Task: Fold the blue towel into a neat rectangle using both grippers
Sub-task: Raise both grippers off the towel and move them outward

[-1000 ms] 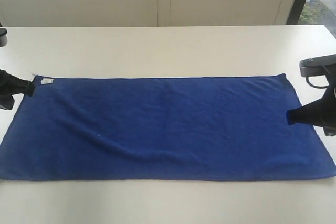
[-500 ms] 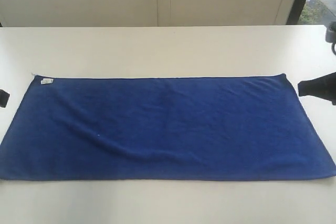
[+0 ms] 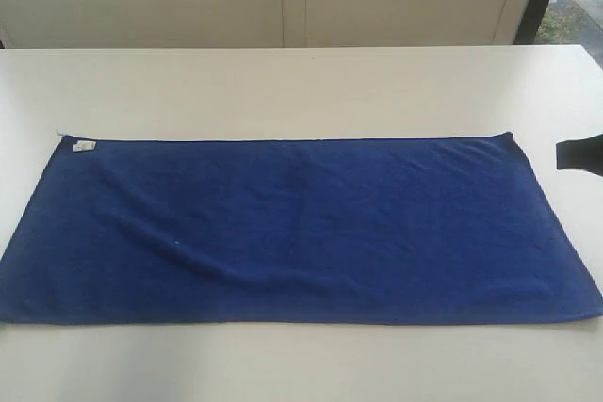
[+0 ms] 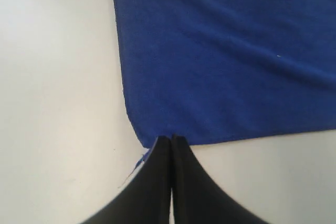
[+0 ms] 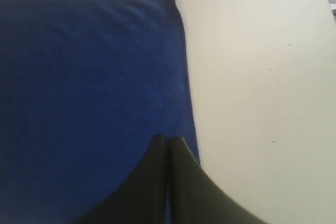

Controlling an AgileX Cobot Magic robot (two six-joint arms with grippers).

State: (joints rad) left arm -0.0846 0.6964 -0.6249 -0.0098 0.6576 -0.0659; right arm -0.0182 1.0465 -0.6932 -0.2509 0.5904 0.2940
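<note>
Though laid out flat and full-length on the tabletop (image 3: 301, 82), shows no fold yet as a towel (image 3: 301, 228); tag (image 3: 84, 146) at the far left corner. Reads as the opening step: getting hold of the cloth. On the left gripper (image 4: 171, 139), jaws clenched on nothing, tips well above the towel, lined up with a corner only in the wrist view. On the right gripper (image 5: 168, 140), jaws likewise pressed together and empty, over the short edge in the wrist view. Likely calls next for parting both jaws, dropping onto two corners, pinching, lifting together and carrying across to match the opposite edge.
</note>
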